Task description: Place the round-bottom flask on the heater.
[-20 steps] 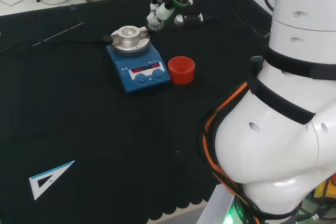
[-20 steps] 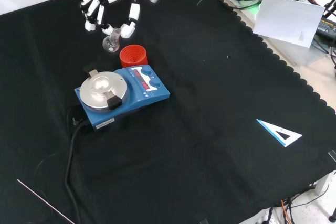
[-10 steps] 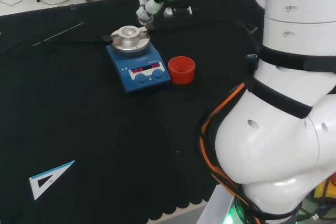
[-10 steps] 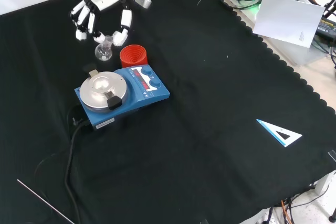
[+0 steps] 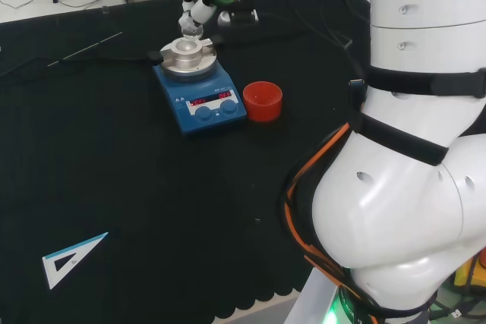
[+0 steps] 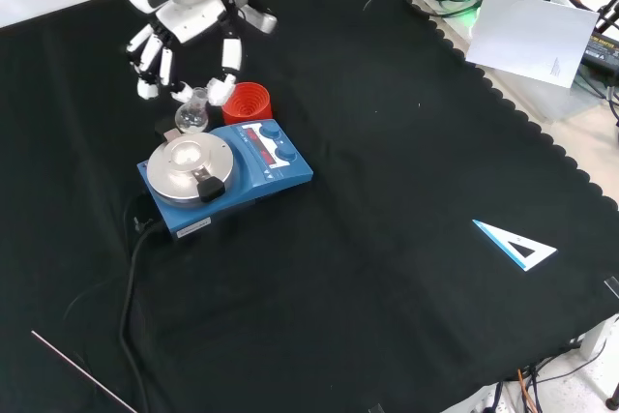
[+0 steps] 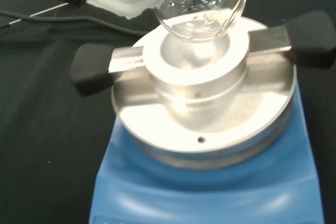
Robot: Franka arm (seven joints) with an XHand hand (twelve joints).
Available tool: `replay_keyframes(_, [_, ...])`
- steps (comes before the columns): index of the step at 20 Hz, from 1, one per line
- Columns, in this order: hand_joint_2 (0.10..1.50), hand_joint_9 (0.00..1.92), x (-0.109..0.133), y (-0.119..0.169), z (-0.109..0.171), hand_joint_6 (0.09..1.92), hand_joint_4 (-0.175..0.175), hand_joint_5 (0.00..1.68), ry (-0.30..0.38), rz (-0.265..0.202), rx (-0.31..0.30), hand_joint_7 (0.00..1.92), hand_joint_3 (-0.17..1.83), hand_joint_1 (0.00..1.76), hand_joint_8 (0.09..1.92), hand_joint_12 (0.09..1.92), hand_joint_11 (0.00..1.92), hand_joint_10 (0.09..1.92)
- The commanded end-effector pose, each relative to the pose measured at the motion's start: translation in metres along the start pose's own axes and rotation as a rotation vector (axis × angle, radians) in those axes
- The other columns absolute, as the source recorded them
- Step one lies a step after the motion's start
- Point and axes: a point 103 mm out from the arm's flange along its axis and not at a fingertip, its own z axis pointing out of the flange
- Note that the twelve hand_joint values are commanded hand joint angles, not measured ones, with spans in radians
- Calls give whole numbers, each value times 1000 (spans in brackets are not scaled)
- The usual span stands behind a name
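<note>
A clear round-bottom flask (image 6: 192, 117) hangs by its neck from the hand (image 6: 184, 21), whose fingers and thumb pinch it. In the front view the flask is just above the far edge of the blue heater (image 6: 256, 176) with its round metal top (image 6: 189, 164). In the wrist view the flask bulb (image 7: 202, 1) hovers right over the metal bowl (image 7: 197, 72) of the heater, a little off its middle. In the head view the hand (image 5: 199, 7) holds the flask (image 5: 190, 29) above the heater top (image 5: 187, 57).
A red ribbed ring stand (image 6: 246, 103) sits beside the heater on the cloth. The heater's black cable (image 6: 131, 278) trails toward the front. A thin rod (image 6: 82, 371) and a set square (image 6: 517, 244) lie on the cloth. A white sheet (image 6: 535, 38) lies off the bench.
The hand has carried the flask from beside the red ring stand to above the heater's metal top, nearer in the front view and leftward in the head view.
</note>
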Motion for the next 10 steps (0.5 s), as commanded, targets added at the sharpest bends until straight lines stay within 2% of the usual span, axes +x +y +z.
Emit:
replay_keyframes(1, [731,554,-11,13,6,1183,175,1009,8,-11,32,404,781,1037,535,1328,196,548])
replay_keyframes(10, [728,553,8,19,15,1184,175,1010,9,-35,49,403,786,1038,536,1326,200,549])
